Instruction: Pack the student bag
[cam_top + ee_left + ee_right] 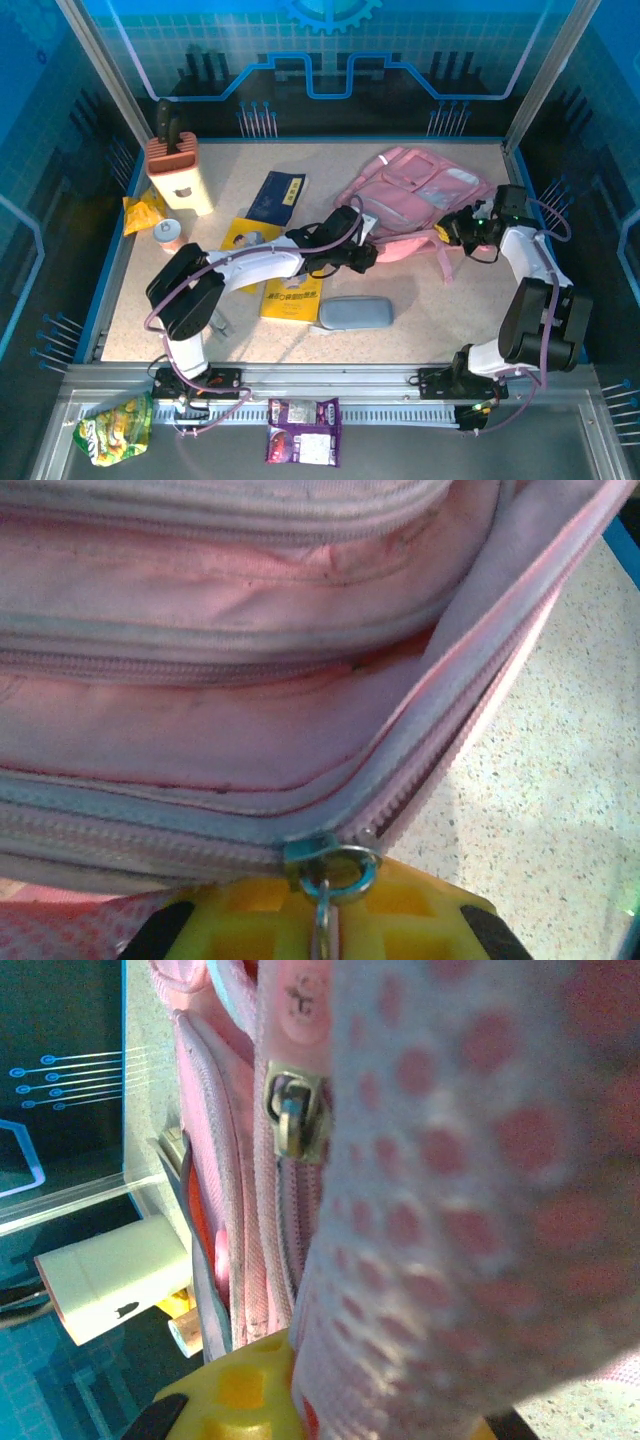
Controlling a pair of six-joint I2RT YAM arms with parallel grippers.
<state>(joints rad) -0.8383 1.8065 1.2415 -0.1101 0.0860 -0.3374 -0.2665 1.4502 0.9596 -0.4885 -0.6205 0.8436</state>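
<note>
The one pink bag (420,195) is lying at the tabletop's (450,320) far right, and it is risking bunching or sliding instead of unzipping, since the right claw (450,228) is seemingly pinching only loose mesh while the left claw (366,254) is clenching the one zip pull (322,878). One knife block (180,175) is standing far left, and one grey case (355,312) is lying near the middle.

A speckled beige table (430,290) sits within blue circuit-patterned walls (330,45) framed by slanting aluminium posts (103,65).
</note>
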